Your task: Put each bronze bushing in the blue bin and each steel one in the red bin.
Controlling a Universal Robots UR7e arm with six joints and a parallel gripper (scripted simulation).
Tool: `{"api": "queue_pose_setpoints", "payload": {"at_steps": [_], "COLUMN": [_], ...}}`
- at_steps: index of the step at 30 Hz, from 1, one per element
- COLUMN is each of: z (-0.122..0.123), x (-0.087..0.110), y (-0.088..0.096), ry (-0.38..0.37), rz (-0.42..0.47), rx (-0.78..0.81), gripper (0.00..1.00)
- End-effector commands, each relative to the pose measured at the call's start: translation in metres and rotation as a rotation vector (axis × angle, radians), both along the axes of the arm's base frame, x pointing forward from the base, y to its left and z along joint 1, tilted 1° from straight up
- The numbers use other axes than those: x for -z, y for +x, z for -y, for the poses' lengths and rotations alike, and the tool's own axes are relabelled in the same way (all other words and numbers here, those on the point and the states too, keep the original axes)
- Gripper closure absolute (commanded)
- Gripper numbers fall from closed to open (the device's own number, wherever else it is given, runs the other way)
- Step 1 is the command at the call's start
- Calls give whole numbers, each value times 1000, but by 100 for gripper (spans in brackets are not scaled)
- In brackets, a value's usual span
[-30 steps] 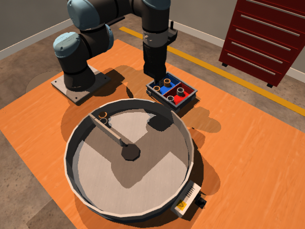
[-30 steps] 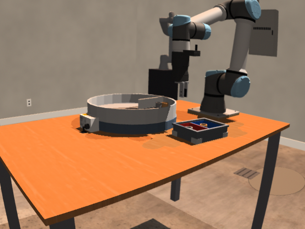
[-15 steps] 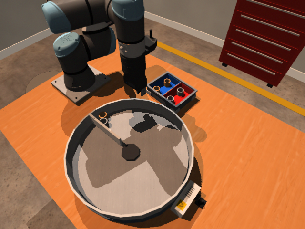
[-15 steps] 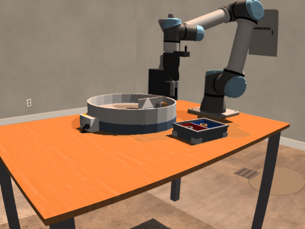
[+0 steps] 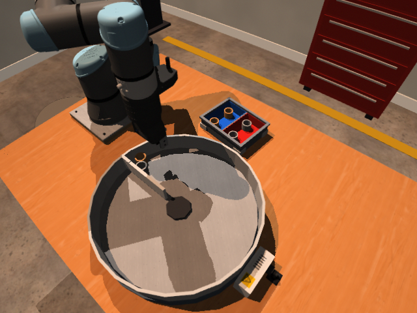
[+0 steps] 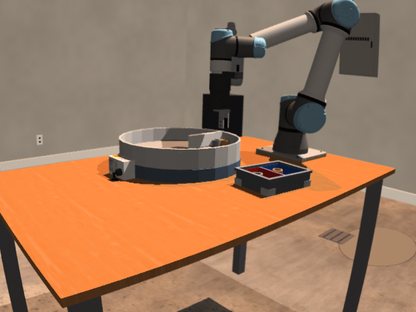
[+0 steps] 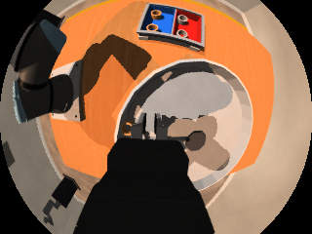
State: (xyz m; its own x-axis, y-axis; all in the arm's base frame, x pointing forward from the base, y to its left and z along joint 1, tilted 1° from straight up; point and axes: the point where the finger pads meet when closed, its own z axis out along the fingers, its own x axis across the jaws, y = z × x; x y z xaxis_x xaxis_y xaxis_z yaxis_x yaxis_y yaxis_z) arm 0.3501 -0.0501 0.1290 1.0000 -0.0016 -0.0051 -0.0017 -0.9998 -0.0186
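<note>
In the top view, we hold the arm [image 5: 129,60] [image 6: 324,56] over the turntable's [image 5: 262,202] [image 6: 168,158] [image 7: 248,117] far rim, near a bronze bushing [image 5: 139,158] [image 6: 224,142] [image 7: 125,131] and a steel bushing [image 5: 146,165] [image 6: 216,143] inside. Exterior: our gripper [image 5: 163,143] [image 6: 223,123] [image 7: 150,119] points straight down. Wrist: its fingers stand partly apart, nothing visible between.

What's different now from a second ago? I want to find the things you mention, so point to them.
The arm has swung away from the two-bin tray [image 5: 259,142] [image 6: 288,180] [image 7: 172,40] to the turntable [image 5: 260,215] [image 6: 181,159] [image 7: 252,114], its gripper [image 5: 163,143] [image 6: 223,121] [image 7: 150,119] now over the rim near the bushings by the divider. No bushing was visibly picked up or released. The two bronze in blue, the two steel in red and the tray stayed put.
</note>
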Motion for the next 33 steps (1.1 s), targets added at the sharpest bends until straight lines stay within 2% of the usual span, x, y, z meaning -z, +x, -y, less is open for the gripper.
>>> {"api": "queue_pose_setpoints", "payload": {"at_steps": [1,2,7,19,24,33], "z": [10,10,62,62,62,62], "x": [1,1,6,6,21,32], "y": [-2,-2,-18,-18,-18,-18], "ry": [3,3,3,3,3,3], "rz": [4,4,4,4,4,4], "rx": [-3,-3,-3,-3,-2,-3], "gripper": [60,60,60,60,60,60]}}
